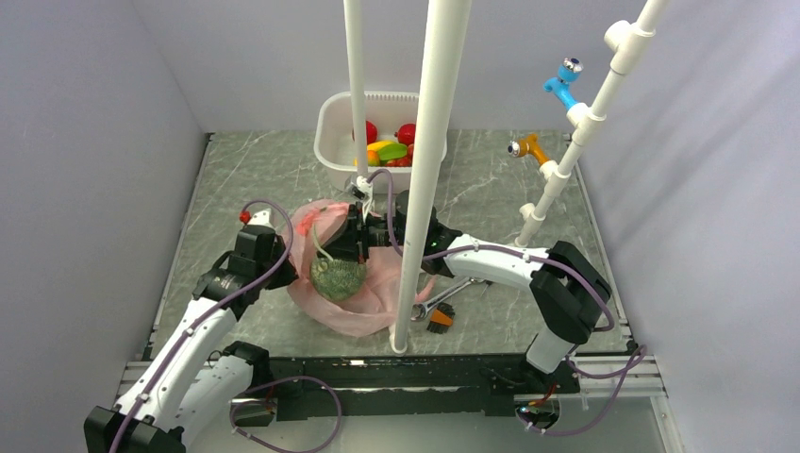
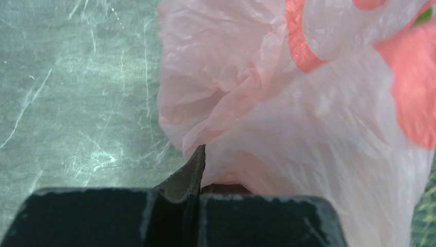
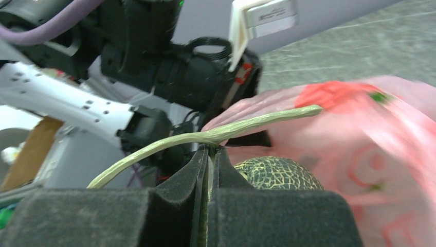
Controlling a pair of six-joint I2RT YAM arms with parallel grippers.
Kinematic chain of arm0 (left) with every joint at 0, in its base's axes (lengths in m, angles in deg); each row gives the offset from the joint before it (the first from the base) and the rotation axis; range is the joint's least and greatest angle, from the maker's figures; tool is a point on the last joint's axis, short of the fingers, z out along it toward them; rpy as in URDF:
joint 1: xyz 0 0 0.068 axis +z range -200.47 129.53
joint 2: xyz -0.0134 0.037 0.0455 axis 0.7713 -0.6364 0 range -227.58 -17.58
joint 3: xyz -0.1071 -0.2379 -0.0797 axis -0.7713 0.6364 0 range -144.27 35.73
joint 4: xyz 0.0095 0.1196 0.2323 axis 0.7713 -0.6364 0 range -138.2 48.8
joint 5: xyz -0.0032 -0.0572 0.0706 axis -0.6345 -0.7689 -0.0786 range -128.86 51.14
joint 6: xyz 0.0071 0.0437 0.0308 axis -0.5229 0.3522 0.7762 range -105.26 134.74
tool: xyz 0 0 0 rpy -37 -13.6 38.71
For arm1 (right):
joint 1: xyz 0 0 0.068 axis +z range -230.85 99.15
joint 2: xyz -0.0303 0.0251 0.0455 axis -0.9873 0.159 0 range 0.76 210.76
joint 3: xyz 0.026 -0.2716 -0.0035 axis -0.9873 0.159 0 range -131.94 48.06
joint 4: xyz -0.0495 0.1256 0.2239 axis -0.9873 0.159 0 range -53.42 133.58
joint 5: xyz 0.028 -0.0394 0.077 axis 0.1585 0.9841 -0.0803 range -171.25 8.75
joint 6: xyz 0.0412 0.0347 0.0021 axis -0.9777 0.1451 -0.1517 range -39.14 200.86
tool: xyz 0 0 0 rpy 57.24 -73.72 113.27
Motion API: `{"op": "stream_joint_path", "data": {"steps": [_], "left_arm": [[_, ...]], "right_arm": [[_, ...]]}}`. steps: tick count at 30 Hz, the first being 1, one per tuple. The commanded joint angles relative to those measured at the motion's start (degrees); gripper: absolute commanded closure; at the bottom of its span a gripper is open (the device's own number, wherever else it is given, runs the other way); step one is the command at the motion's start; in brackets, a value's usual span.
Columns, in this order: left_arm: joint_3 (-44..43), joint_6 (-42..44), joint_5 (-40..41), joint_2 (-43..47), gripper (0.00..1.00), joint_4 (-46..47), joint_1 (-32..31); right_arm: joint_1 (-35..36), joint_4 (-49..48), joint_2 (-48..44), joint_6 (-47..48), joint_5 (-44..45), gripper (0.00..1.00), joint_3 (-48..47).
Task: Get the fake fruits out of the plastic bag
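The plastic bag (image 1: 373, 288) lies crumpled and pink in the middle of the table. A dull-green netted melon (image 1: 338, 278), one of the fake fruits, sits at the bag's mouth. My right gripper (image 1: 351, 245) is shut on the melon's pale T-shaped stem (image 3: 226, 131), with the melon (image 3: 277, 172) just below the fingertips (image 3: 205, 159). My left gripper (image 1: 294, 253) is shut on a fold of the plastic bag (image 2: 267, 103) at its left edge, the film pinched at the fingertips (image 2: 198, 157). Red, yellow and green fake fruits (image 1: 389, 149) lie in the white tub.
The white tub (image 1: 330, 127) stands at the back centre. A wrench (image 1: 436, 304) and brush (image 1: 441, 323) lie right of the bag. White poles (image 1: 420, 189) rise in front. A pipe stand (image 1: 566, 156) with blue and orange taps stands at the right.
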Motion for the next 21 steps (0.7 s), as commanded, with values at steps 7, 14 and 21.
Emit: {"op": "stream_joint_path", "data": {"steps": [7, 14, 21], "left_arm": [[-5.4, -0.8, 3.7, -2.5, 1.00, -2.7, 0.1], [-7.4, -2.4, 14.1, -0.5, 1.00, -10.1, 0.1], [-12.1, -3.1, 25.5, 2.1, 1.00, -17.8, 0.2]], "right_arm": [[0.1, 0.2, -4.6, -1.0, -3.3, 1.00, -4.5], [-4.7, 3.3, -8.9, -4.5, 3.9, 1.00, -7.5], [-8.2, 10.7, -15.1, -2.6, 12.4, 1.00, -10.7]]}}
